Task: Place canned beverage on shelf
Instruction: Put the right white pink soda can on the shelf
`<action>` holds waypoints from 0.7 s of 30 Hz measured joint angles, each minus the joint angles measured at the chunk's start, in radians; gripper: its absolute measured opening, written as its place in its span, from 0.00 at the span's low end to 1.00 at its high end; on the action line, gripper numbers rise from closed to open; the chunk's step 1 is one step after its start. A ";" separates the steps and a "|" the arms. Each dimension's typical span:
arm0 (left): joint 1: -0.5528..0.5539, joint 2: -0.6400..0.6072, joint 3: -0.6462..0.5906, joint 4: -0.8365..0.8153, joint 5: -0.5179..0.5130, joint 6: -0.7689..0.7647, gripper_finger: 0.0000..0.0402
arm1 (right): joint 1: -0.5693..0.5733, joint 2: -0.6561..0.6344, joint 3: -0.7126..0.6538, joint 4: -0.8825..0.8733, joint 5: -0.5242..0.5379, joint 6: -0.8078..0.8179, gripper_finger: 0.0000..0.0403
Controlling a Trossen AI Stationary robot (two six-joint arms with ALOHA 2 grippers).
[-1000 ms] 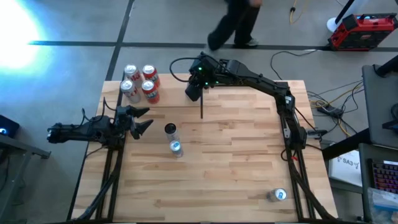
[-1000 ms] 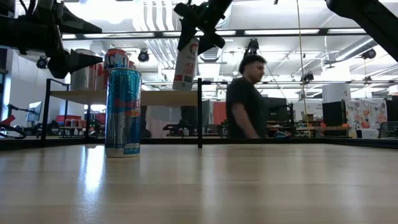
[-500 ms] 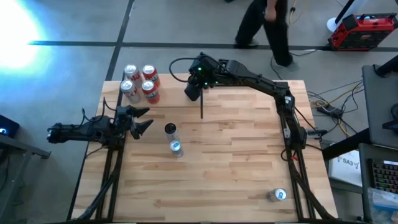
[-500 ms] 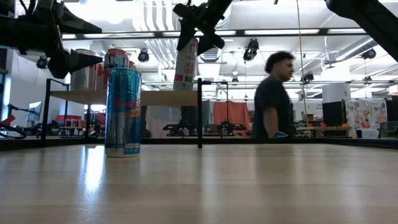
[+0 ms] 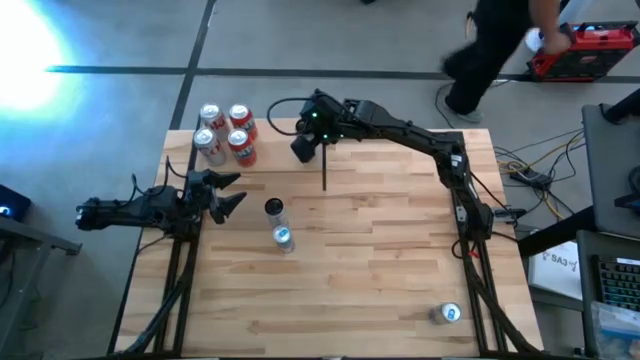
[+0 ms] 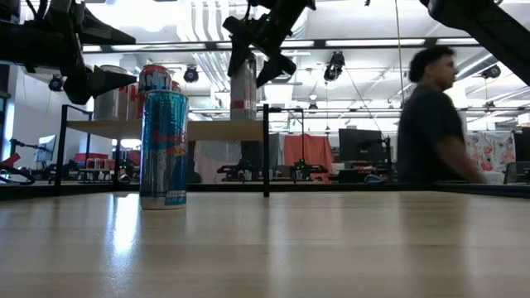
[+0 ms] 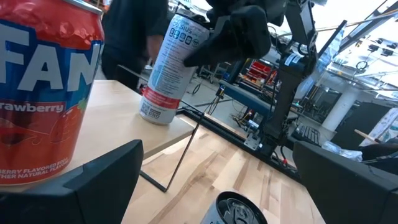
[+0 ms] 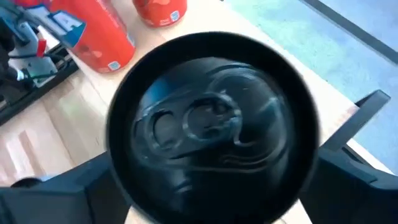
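— Where the right pincer (image 6: 258, 56) hangs over the shelf (image 6: 207, 128), what does the can (image 6: 243, 87) look like?
— Tall, slim, white with a red band at its foot, standing upright on the pale board; its small print is unreadable. Fingers spread either side, off its wall.
— Any legible labels?
— A red can (image 7: 43, 99) reads "FAN", "strawberry". The left pincer (image 5: 228, 191) waits, spread, at the table's (image 5: 380, 270) left edge.

Looks like a robotics lab / workshop floor to us

We see exposed ceiling ducts and strip lights (image 6: 364, 41), monitors (image 6: 362, 145) on benches, loose cables (image 5: 520, 160) across bare concrete, a red toolbox (image 5: 585, 48), and a person (image 6: 435, 124) walking past the rig.
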 joint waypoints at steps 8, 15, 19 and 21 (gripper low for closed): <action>0.000 0.000 0.000 0.000 0.000 0.000 0.99 | 0.037 0.010 0.000 0.014 0.126 0.110 0.92; 0.000 0.000 0.000 0.000 0.000 0.000 0.99 | 0.075 0.010 0.000 0.023 0.256 0.116 0.91; 0.000 0.000 0.000 0.000 0.000 0.000 0.99 | 0.082 0.010 0.000 0.012 0.274 0.143 0.87; 0.000 0.000 0.000 0.000 0.000 0.000 0.99 | 0.083 0.010 0.000 0.010 0.274 0.162 0.83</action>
